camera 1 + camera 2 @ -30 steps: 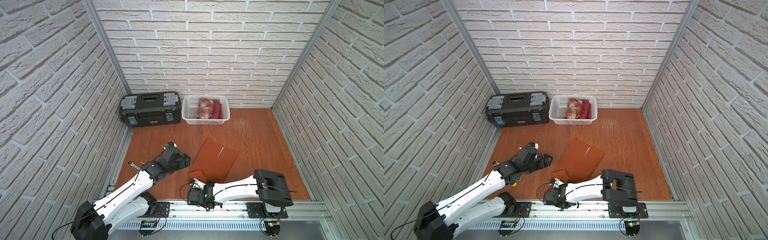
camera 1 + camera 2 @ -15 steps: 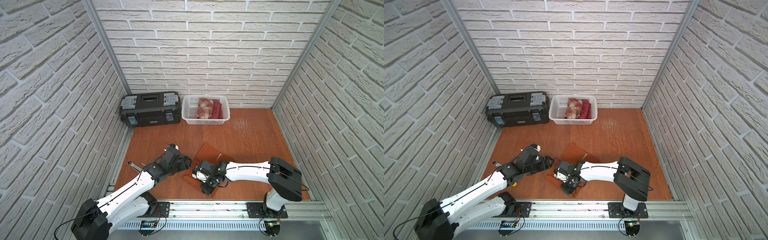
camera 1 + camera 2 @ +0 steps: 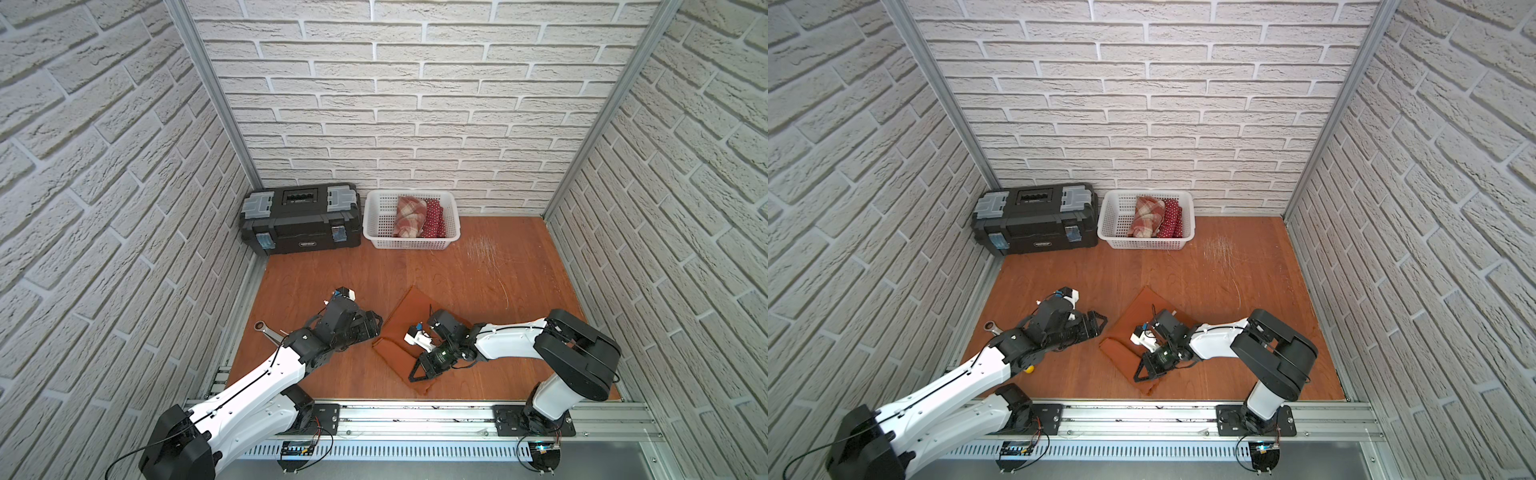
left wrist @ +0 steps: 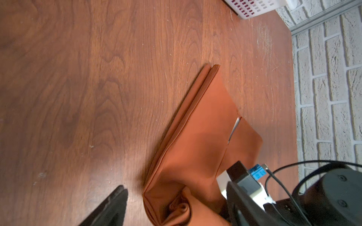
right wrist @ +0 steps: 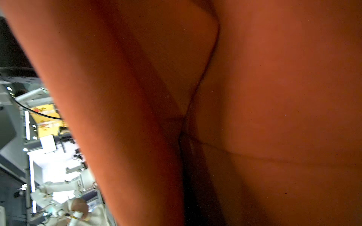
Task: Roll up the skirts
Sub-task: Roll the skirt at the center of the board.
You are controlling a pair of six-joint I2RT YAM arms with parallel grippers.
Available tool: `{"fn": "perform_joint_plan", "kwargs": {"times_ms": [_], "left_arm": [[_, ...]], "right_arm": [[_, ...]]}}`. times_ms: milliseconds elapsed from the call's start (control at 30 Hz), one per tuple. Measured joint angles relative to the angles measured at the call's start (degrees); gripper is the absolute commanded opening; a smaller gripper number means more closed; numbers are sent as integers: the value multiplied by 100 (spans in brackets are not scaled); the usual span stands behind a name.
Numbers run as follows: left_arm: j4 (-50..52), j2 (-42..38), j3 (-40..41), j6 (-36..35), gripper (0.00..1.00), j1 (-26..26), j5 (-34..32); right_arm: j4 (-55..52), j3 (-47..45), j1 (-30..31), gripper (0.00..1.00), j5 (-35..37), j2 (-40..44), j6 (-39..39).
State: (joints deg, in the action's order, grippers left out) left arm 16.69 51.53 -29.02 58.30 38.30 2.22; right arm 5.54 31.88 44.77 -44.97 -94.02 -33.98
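The plain rust-orange skirt point(image 3: 409, 309) point(image 3: 1138, 311) lies partly folded on the wooden floor, its near-left corner curled into a small roll point(image 4: 182, 209). My right gripper point(image 3: 415, 374) point(image 3: 1140, 374) sits on it, shut, with orange cloth point(image 5: 274, 97) bunched round it and filling the right wrist view, which hides the jaws. My left gripper point(image 3: 377, 326) point(image 4: 176, 207) is open at the skirt's left edge. The plaid skirt point(image 3: 409, 216) and the polka-dot skirt point(image 3: 434, 220) lie rolled in the basket.
The white lattice basket point(image 3: 374, 232) stands at the back wall, beside a black toolbox point(image 3: 299, 220). A wrench point(image 3: 266, 330) lies by the left arm and a small yellow ball point(image 3: 1028, 369) under it. Brick walls close three sides; the rail runs along the front.
My right gripper has turned almost in place over the skirt, folding its near part over. My left gripper has stayed almost still by the skirt's left edge, jaws slightly narrower.
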Motion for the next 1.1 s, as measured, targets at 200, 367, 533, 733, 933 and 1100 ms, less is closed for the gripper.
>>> {"fn": "perform_joint_plan", "kwargs": {"times_ms": [200,367,533,733,933,1100], "left_arm": [[-153,-35,229,79,49,122,20],[-157,-485,483,197,0,584,-149],[-264,-883,592,149,0,962,-297],[-796,-7,686,2,0,1130,-61],[-1392,1034,680,-221,0,1217,127],[-1867,1504,597,-339,0,1222,127]], "right_arm": [[581,-107,-192,2,-227,-229,-295],[629,9,-245,2,-439,-452,-302],[708,107,-280,2,-621,-638,-282],[702,125,-341,2,-719,-693,-229],[726,125,-391,2,-809,-745,-225],[763,125,-428,2,-879,-796,-234]]}}
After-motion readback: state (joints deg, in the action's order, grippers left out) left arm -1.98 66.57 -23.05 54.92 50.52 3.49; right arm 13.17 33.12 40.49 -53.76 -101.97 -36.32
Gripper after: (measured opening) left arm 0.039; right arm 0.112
